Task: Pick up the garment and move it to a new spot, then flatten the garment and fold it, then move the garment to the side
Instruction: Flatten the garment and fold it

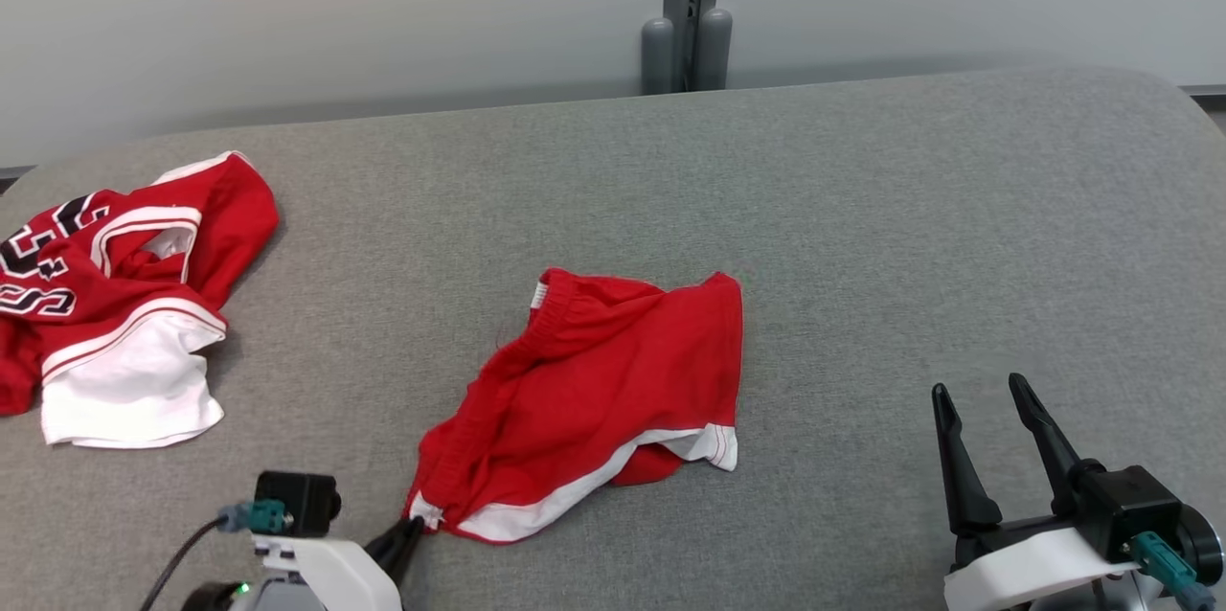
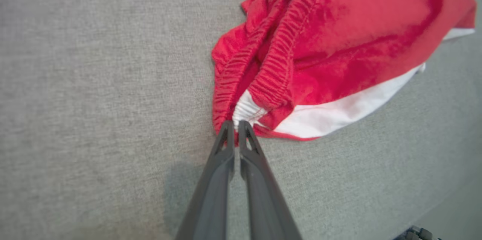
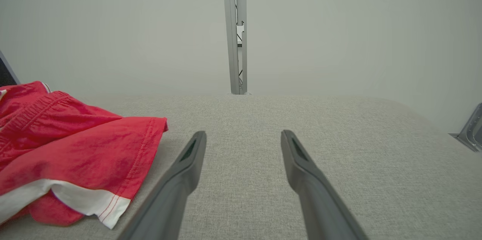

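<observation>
One grey fabric-covered surface carries two garments. The red shorts with white hem trim and an elastic waistband lie crumpled directly ahead of the left end effector. Their long axis runs from its tips away and towards the robot's right. That end effector is clamped together on the waistband corner nearest it. The other garment, a red-and-white jersey with black lettering, sits well off to its left. Of the two end effectors, the right end effector is farther from the shorts, which lie to its left, and its fingers are spread with nothing between them.
</observation>
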Controlling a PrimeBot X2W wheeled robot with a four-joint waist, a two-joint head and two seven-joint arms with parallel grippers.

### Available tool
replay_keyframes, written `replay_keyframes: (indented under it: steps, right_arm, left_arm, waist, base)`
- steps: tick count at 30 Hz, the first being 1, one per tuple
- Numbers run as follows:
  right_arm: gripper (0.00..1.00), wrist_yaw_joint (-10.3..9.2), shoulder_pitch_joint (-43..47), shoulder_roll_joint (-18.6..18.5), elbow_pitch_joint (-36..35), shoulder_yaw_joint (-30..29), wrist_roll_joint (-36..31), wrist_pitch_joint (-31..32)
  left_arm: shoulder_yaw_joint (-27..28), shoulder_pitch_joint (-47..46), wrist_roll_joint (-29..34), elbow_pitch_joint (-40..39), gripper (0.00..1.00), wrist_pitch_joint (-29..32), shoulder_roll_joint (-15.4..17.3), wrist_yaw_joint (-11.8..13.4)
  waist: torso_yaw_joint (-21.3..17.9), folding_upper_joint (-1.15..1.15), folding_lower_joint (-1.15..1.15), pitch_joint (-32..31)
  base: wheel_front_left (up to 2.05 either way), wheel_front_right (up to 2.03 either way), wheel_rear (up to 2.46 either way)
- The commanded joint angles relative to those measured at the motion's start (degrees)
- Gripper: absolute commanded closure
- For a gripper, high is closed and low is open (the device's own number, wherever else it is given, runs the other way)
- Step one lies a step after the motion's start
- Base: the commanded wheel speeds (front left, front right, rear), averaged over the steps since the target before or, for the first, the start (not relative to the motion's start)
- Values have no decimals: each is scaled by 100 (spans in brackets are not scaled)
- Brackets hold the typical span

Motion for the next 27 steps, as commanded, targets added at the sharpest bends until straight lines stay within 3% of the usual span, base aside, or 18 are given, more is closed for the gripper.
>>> replay_keyframes:
  steps: [1,4,5,7,8,13,19,27]
  right_arm:
    - [0,1,39,-33,-12,-5,-17,-28]
    - [0,1,30,-33,11,11,-43,-28]
    - [0,1,22,-34,18,11,-53,-28]
    - [0,1,10,-34,30,21,-66,-28]
    - [0,1,3,-34,37,22,-67,-28]
    - [0,2,23,-34,47,9,-72,-28]
    - [0,1,100,-35,-23,-52,-149,-28]
    - [0,1,340,-33,-493,-247,-578,-28]
  left_arm:
    - [37,23,-58,0,100,-32,7,20]
    - [90,231,-193,41,100,-269,-225,11]
    - [117,265,-222,71,93,-351,-281,14]
    - [230,286,-257,134,23,-632,-410,68]
    - [286,298,-263,159,1,-779,-480,67]
    - [476,226,-168,301,0,-1438,-659,53]
    - [532,139,115,245,0,-1972,-593,68]
    - [651,469,966,-331,0,-2581,-431,359]
  waist:
    - [31,0,0,2]
    - [95,0,0,-8]
    - [109,0,0,-16]
    - [128,0,0,-39]
    - [133,0,0,-51]
    - [148,0,0,-92]
    - [131,0,0,-170]
    - [168,0,0,-487]
  base:
    - [0,0,0]
    - [0,0,0]
    - [0,0,0]
    - [0,0,0]
    - [0,0,0]
    - [0,0,0]
    - [0,0,0]
    - [0,0,0]
